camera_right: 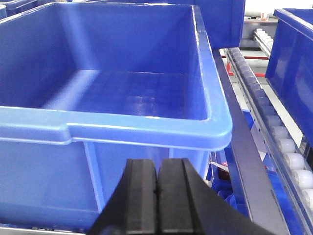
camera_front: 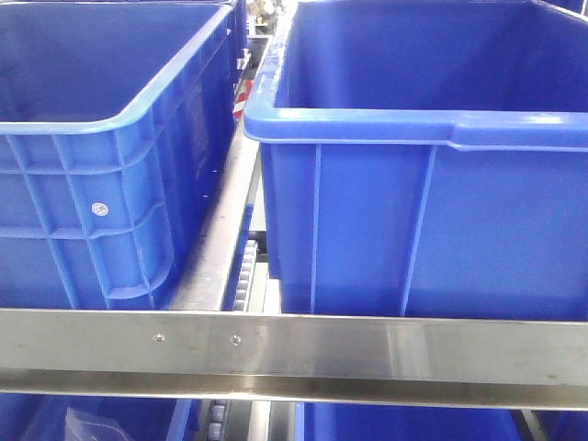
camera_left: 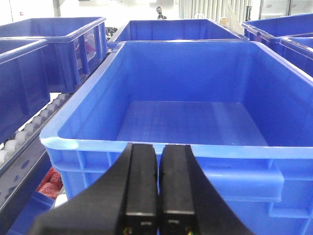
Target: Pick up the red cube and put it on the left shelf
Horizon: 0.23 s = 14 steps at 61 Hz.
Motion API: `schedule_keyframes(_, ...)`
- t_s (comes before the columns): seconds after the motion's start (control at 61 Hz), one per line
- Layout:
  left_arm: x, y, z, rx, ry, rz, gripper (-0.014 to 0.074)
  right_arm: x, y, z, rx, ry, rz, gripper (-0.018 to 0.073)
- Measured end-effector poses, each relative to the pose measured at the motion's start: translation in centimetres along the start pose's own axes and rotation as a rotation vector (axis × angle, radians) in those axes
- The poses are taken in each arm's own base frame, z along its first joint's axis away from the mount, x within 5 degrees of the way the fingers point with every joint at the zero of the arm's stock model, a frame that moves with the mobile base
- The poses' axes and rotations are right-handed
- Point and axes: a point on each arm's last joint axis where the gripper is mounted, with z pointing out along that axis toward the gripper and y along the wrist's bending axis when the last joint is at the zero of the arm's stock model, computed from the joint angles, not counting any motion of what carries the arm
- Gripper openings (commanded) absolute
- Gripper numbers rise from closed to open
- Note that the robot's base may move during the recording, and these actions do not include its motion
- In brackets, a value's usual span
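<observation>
Front-facing view puts you right at the left shelf (camera_front: 294, 354): its steel front rail with two screws runs across the bottom, and two blue crates (camera_front: 432, 184) sit side by side on the tier behind it, rollers showing in the gap between them. Your left gripper (camera_left: 159, 196) hangs just in front of a crate's near rim, jaws slightly apart with nothing between them. Your right gripper (camera_right: 156, 200) is closed and likewise empty before another crate; you can't see the red cube in any view.
</observation>
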Motion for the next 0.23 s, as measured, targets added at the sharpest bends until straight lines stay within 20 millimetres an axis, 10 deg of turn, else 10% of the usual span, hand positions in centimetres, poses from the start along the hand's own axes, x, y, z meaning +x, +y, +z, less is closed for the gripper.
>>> schedule_keyframes(0.23,0.00,0.00,0.00,0.000,0.000,0.000,0.0102,0.02,0.00,0.00,0.000,0.002,0.000,0.0048)
